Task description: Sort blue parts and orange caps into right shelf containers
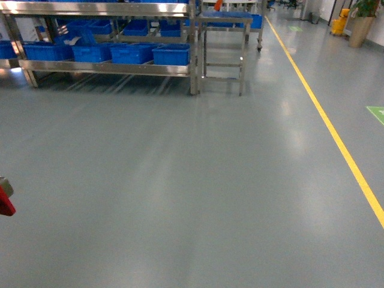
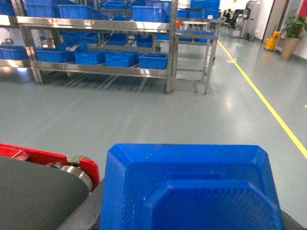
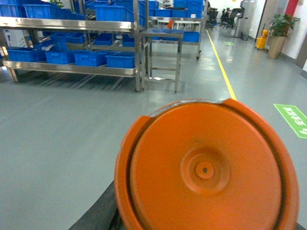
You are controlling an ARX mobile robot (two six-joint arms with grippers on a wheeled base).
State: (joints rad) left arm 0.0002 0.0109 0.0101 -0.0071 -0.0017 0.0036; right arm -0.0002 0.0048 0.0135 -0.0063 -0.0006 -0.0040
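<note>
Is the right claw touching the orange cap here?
Yes. In the right wrist view the orange cap fills the foreground right at the camera, which suggests it is held, and dark claw fingers show at its lower edge.

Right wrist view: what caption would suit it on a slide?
Orange cap fills the foreground, with the steel shelf of blue containers across the grey floor.

Bright even overhead light, soft glare on floor [image 1: 180, 180], close objects blurred
</note>
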